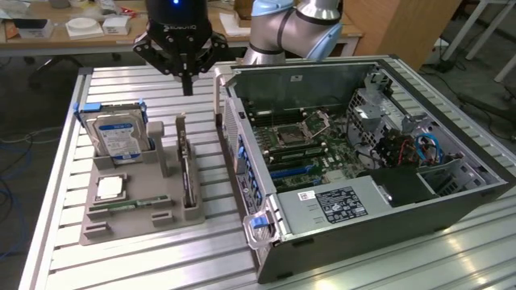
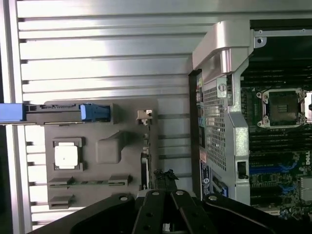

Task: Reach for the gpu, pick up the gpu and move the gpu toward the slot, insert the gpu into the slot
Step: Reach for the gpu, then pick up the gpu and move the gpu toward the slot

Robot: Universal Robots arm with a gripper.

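Dark gpu card (image 1: 187, 175): on edge in grey plastic holder (image 1: 129, 220), likely for a grasp from above.
Jaws: together, empty, above it.

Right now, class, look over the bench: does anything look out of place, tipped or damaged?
Nothing stands out. The card and the hard drive stand upright in the grey holder, and the computer case lies open beside it.
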